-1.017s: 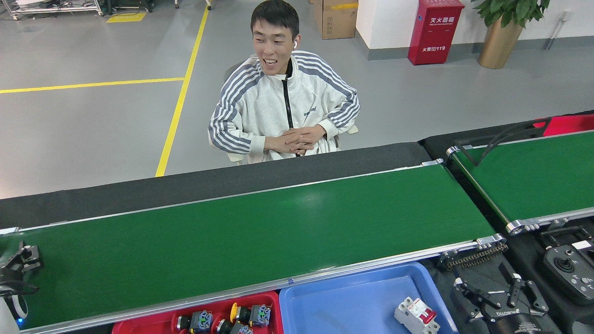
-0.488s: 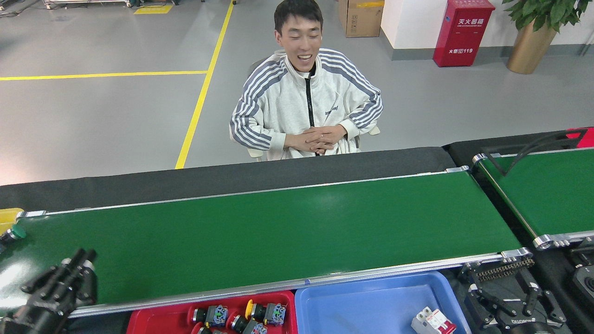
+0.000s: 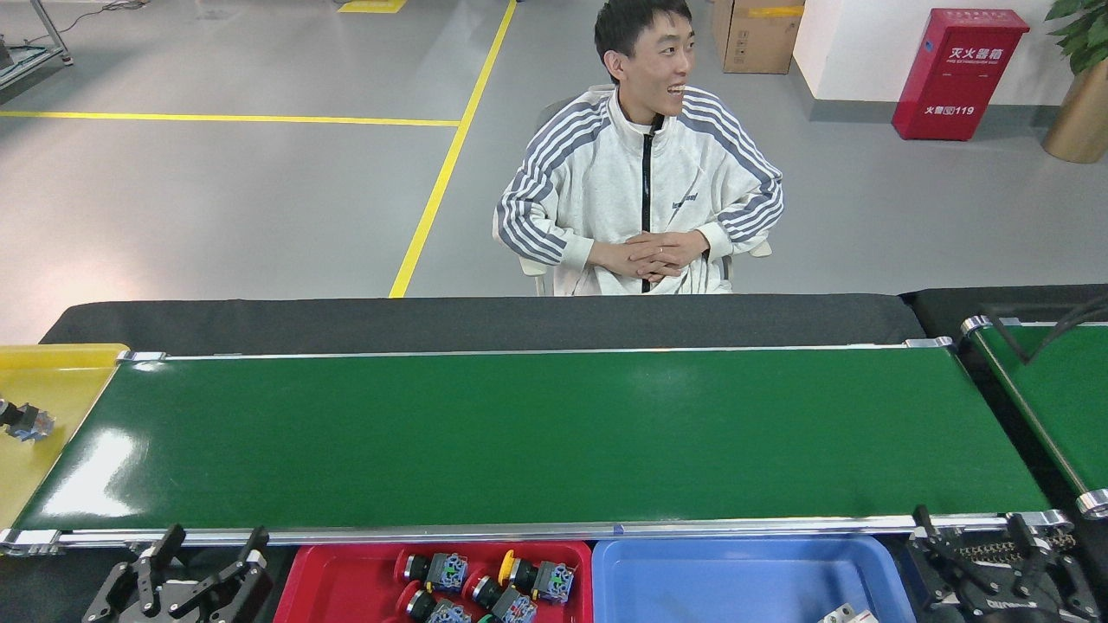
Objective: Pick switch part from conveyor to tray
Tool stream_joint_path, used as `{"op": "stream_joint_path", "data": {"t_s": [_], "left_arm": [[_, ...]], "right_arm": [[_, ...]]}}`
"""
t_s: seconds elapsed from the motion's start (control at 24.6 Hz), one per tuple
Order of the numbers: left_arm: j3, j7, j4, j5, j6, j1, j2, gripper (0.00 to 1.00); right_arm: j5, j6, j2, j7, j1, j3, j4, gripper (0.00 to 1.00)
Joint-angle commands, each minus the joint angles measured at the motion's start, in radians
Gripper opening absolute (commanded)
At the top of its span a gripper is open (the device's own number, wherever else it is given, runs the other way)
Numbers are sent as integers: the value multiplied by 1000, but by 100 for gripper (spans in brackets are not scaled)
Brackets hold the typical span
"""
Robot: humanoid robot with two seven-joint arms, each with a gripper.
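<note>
1. At 6 o'clock in the head view, the tray [image 3: 346, 588] lay just below the near rail of the conveyor [image 3: 537, 441]; several switch parts [image 3: 485, 584] already rested in it, clustered toward its right half.
2. No switch part showed anywhere on the belt. One small part [image 3: 26, 422] lay at 9 o'clock in the yellow tray [image 3: 52, 363], off the belt's left end.
3. My left gripper [image 3: 195, 575] hung at 7 o'clock, fingers spread and holding nothing; my right gripper [image 3: 987, 562] sat at 5 o'clock, likewise spread and empty.
4. Handling, as I judged it: each part looked like a small, rigid plastic body with a round cap, light, hard and somewhat slick, likely to roll on its barrel.
5. The squarer blue-and-grey contact block seemed the better place to pinch, across its flat sides.
6. A person [image 3: 645, 182] sat at 12 o'clock, hands clasped, well apart from the belt.
</note>
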Motion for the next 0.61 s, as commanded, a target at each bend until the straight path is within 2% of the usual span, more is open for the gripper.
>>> {"op": "stream_joint_path", "data": {"t_s": [0.0, 0.2, 0.41, 0.57], "left_arm": [[42, 12, -7, -3, 21, 9, 3, 100], [55, 17, -7, -15, 21, 16, -2, 100], [47, 82, -12, -161, 16, 21, -34, 100], [52, 84, -13, -161, -48, 21, -60, 100]], "right_arm": [[-1, 2, 10, -71, 32, -13, -28, 100], [-1, 0, 9, -83, 78, -16, -28, 100], [-1, -6, 9, -72, 85, -51, -28, 100], [-6, -23, 4, -68, 90, -56, -28, 100]]}}
